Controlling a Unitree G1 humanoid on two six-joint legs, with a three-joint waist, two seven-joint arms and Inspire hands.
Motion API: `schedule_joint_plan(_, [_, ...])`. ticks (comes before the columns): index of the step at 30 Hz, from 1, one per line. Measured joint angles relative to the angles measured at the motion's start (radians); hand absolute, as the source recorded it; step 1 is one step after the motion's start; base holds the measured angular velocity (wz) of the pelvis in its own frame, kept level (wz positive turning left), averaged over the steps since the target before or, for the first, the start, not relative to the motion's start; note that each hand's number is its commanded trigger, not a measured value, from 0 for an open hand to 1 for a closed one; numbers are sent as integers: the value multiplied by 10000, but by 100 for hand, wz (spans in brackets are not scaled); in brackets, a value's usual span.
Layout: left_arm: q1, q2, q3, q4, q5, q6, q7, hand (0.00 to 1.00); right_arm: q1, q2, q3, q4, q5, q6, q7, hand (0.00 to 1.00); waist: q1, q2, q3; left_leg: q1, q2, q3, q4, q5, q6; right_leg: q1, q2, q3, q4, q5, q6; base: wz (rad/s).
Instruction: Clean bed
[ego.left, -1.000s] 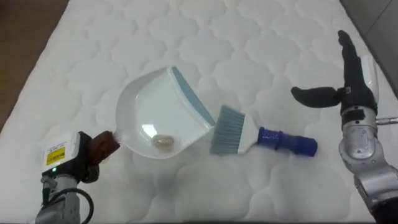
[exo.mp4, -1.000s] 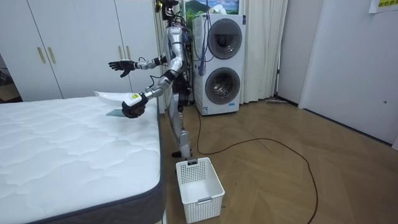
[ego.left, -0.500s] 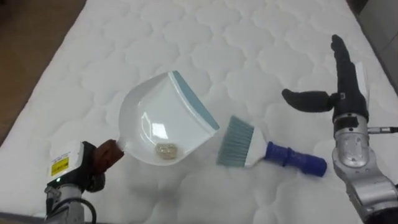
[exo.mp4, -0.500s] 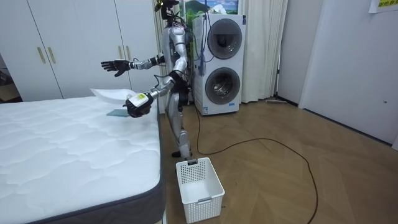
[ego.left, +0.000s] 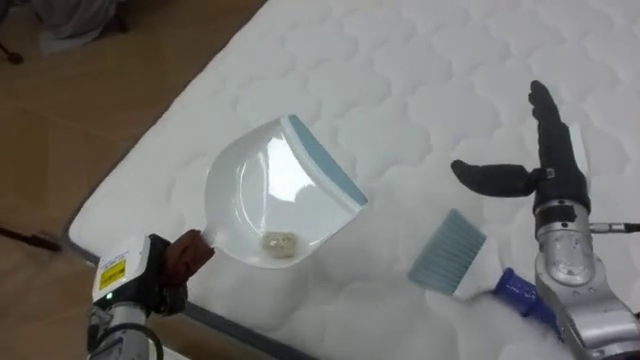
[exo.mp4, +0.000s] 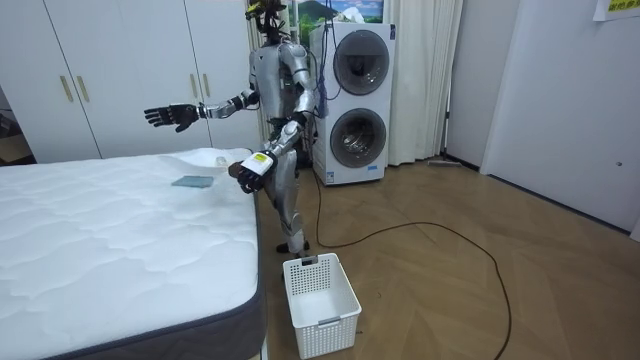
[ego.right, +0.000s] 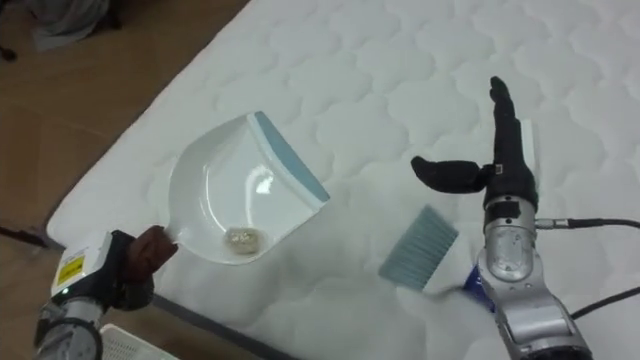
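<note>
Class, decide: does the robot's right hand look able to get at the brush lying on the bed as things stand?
Probably yes. The right hand hangs open over the mattress close to the brush, which lies uncovered with nothing between them. The left hand holds the dustpan well aside.

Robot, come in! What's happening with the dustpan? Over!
Left hand grips dustpan, crumb inside, near bed edge. Right hand open above bed. Brush lies on bed.
</note>
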Motion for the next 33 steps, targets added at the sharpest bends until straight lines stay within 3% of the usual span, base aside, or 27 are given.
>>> schedule_joint_plan(2, [-3,33,77,-1,9,-3,-1,100,6,172,1,-37,5,0,-88,0,-10,-29,-33,214,-16,115,-120,17,18,144,-16,-29,6,24,43,30])
schedule_joint_plan(6, [280,38,158,-230,53,-103,-81,100,258,221,-73,-45,-28,0,-161,0,476,30,-74,895,-112,-262,-671,123,-12,94,-276,-44,1177,21,54,17])
schedule_joint_plan(7, [364,44,208,-334,81,-115,-128,100,358,234,-125,-52,-31,0,-181,0,524,82,-70,985,-100,-679,-650,126,-13,-162,-337,241,1570,-114,320,24])
schedule_joint_plan(8, [368,43,290,-358,113,-119,-175,100,339,236,-131,-79,-30,0,-184,0,641,81,-68,946,-114,-949,-620,136,-33,-303,-238,607,1326,-152,339,-10])
schedule_joint_plan(9, [368,23,531,-363,134,-112,-235,100,225,268,-130,-330,-50,0,-189,0,866,128,-45,706,-159,-1470,-521,158,-93,-726,-19,1398,537,-81,208,-5])
schedule_joint_plan(10, [375,-20,757,-359,131,-80,-271,100,218,301,-92,-683,-165,-27,-313,0,769,285,-34,381,-192,-1824,-331,159,-177,-768,163,1701,-38,598,-169,20])
schedule_joint_plan(11, [378,-33,771,-358,134,-80,-299,100,281,302,-74,-746,-191,-79,-445,0,662,354,-33,274,-205,-1913,-357,181,-219,-642,176,1550,-135,707,-153,80])
schedule_joint_plan(12, [383,-32,776,-410,139,-109,-397,100,409,308,-52,-714,-193,-63,-693,0,506,379,-47,327,-232,-1564,-536,246,-215,-440,143,1008,-141,711,-151,106])
schedule_joint_plan(13, [379,-29,776,-520,105,-161,-501,100,548,285,-68,-742,-194,-62,-857,0,334,343,-33,393,-187,-927,-749,498,-81,-266,19,593,-148,679,-98,110])
schedule_joint_plan(14, [384,-28,770,-603,100,-165,-558,100,622,271,-99,-790,-195,-62,-885,0,233,341,-27,382,-161,-809,-796,575,-21,-209,-8,483,-154,652,-58,113])
schedule_joint_plan(15, [389,-32,762,-767,91,-156,-677,100,833,260,-196,-1004,-176,-62,-888,0,156,340,-27,278,-336,-1234,-766,708,54,-132,14,620,-123,602,12,129])
schedule_joint_plan(16, [403,-30,757,-1026,95,-121,-785,100,1074,262,-320,-1229,-156,-62,-850,0,-69,302,-28,143,-648,-1891,-748,797,58,-44,41,1166,-107,510,128,138])
schedule_joint_plan(17, [401,-30,757,-1207,107,-111,-863,100,1183,263,-426,-1330,-153,-63,-826,0,-164,244,-37,76,-829,-2206,-760,900,83,-20,43,1606,-87,411,163,153])
schedule_joint_plan(18, [404,-30,758,-1527,94,-116,-944,100,1245,255,-616,-1402,-144,-62,-802,0,-202,176,-46,-33,-1214,-2931,-782,1046,70,-75,147,2281,-84,231,175,133])
schedule_joint_plan(19, [413,10,758,-1792,92,-128,-1071,100,1277,254,-789,-1441,-131,-62,-802,0,-217,95,-64,-70,-1497,-3364,-872,1156,-50,-183,40,2316,-192,86,210,116])
schedule_joint_plan(20, [416,28,760,-1888,99,-128,-1111,100,1283,242,-853,-1456,-130,-62,-807,0,-195,54,-71,-114,-1523,-3350,-781,1209,-100,-166,-80,1997,-238,99,240,93])
schedule_joint_plan(21, [416,84,791,-2017,89,-163,-1150,100,1292,228,-941,-1536,-152,-70,-811,0,-115,123,-61,-371,-1149,-2623,368,700,76,-45,-215,1227,-189,99,336,71])
schedule_joint_plan(22, [414,167,842,-2036,97,-225,-1152,100,1314,238,-910,-1539,-150,-67,-789,0,-6,260,-68,-488,-709,-1947,1088,-83,186,16,-171,1027,201,-51,401,66])
schedule_joint_plan(23, [410,226,850,-2042,106,-232,-1141,100,1321,261,-876,-1543,-125,-64,-770,0,12,292,-36,-549,-702,-1999,1212,-240,346,-54,-122,1142,482,-132,395,60])
schedule_joint_plan(25, [427,313,842,-2034,119,-186,-1139,100,1372,296,-770,-1554,-48,-38,-583,0,-76,77,-33,-503,-1198,-2692,997,-142,327,-619,-15,2780,956,-255,300,77])
schedule_joint_plan(27, [539,329,840,-2034,122,-153,-1140,100,1368,299,-761,-1522,-61,-38,-514,0,36,29,21,-348,-1311,-2827,728,9,397,-987,207,3618,858,69,377,45])
schedule_joint_plan(29, [675,336,840,-2034,131,-37,-1140,100,1370,299,-702,-1401,-88,-38,-412,0,22,26,22,-227,-1396,-3020,606,68,452,-1070,349,3940,762,402,326,41])
schedule_joint_plan(33, [763,362,859,-2042,139,14,-1153,100,1380,297,-689,-1388,-240,-39,-134,0,286,-7,24,-366,-1549,-3516,376,278,551,-1062,456,4082,382,493,313,29])
